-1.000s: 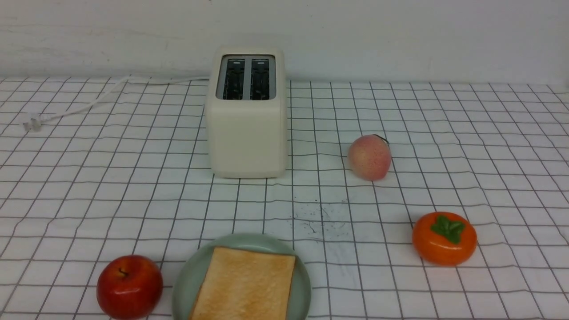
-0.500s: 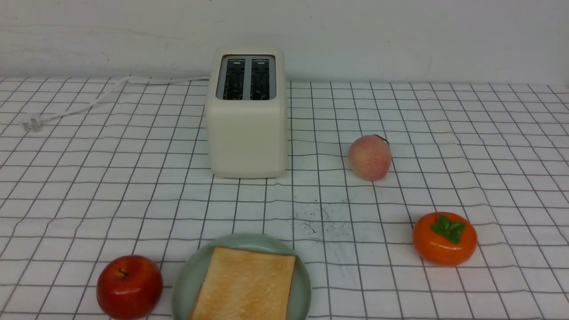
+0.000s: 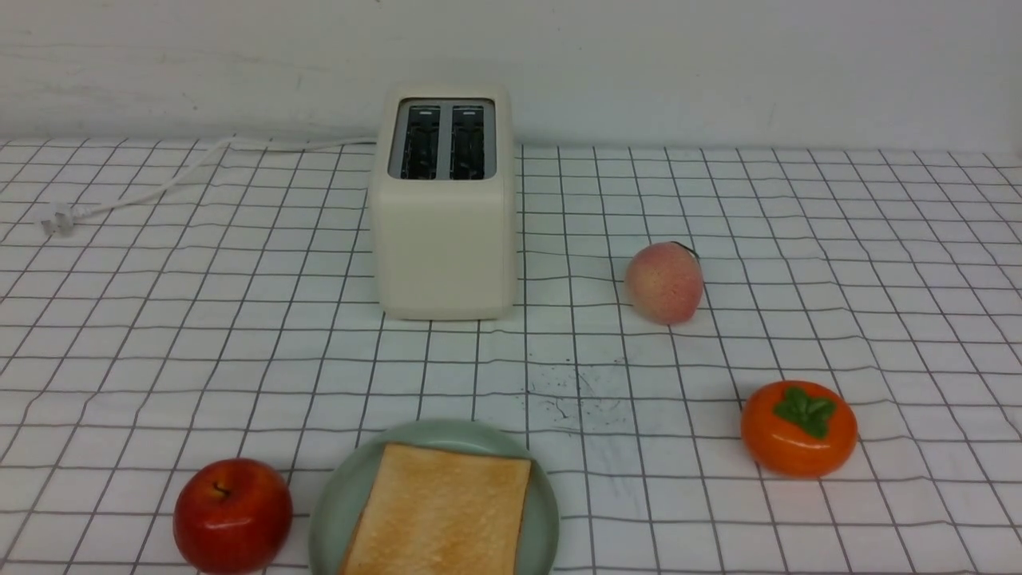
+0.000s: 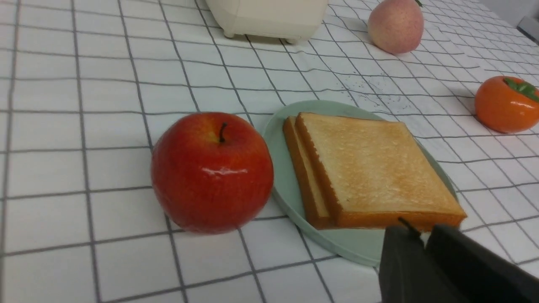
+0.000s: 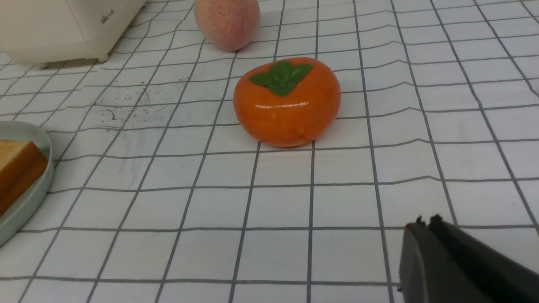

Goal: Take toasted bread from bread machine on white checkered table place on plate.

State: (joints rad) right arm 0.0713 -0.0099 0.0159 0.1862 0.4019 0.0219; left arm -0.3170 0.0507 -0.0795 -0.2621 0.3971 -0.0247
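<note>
1. The table (image 3: 798, 239) lies bare between toaster (image 3: 444, 231) and plate (image 3: 351, 495).
2. Two toast slices (image 4: 370, 168) lie stacked on the plate beside the apple (image 3: 232, 515); the toaster slots hold nothing.
3. Left end effector (image 4: 423, 235) hangs nearly closed, empty, at the plate's rim.
4. Right end effector (image 5: 425, 223) is closed, empty, near the persimmon (image 5: 287, 101).

front view faces the wall; both low wrist views share the plate (image 4: 290, 185).

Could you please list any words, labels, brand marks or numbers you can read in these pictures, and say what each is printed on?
Small grey brand mark on the side of the bread machine, near its lower edge: too small and blurred to read.
No other text, number or sign shows on the plate, the toasted bread, the fruit or the white checkered table.
</note>
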